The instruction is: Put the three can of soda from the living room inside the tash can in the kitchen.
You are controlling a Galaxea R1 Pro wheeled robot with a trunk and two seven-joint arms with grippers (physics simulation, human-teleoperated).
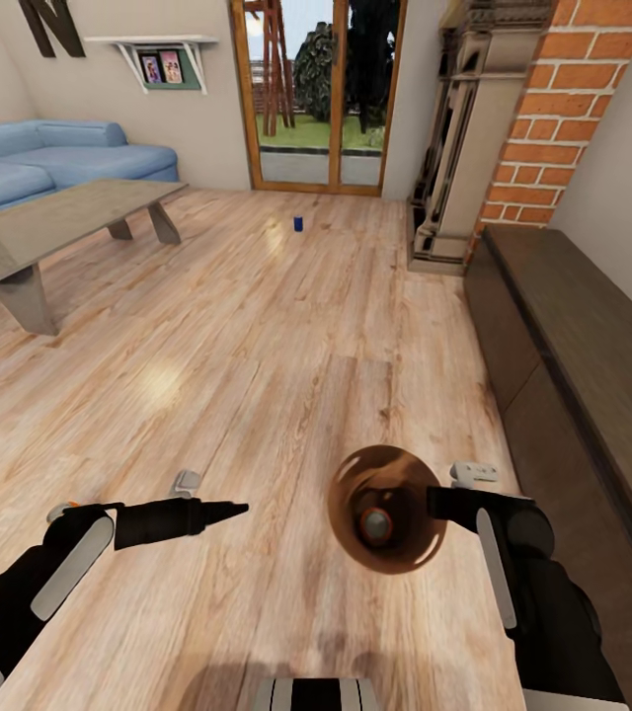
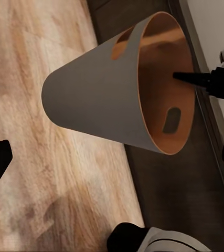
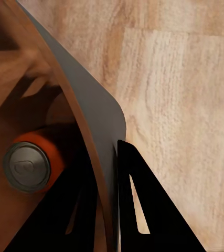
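Nearest the head camera, the right gripper [image 1: 436, 504] is clamped on the rim of the small round brown bin [image 1: 387, 509], one finger inside the copper-brown wall and one outside, as the right wrist view shows. That bin is carried above the light wood floor [image 1: 257, 346] with its mouth facing upward, and an orange soda can with a silver-grey end [image 3: 30, 164] sits inside it, just beside the inner finger.

Across from the bin, the left gripper [image 1: 232, 510] holds nothing; its dark fingers are spread wide apart, aimed at the bin.

What the coming move turns on, I judge, is the small dark blue soda can [image 1: 297, 224]. It stands upright on the floor, long axis vertical, well apart from both grippers, straight ahead and slightly to the left-gripper side, before the wood-framed glass doors [image 1: 318, 94]. With the right gripper occupied by the bin, the free left arm seems the one to reach it, and only after the base has rolled forward.
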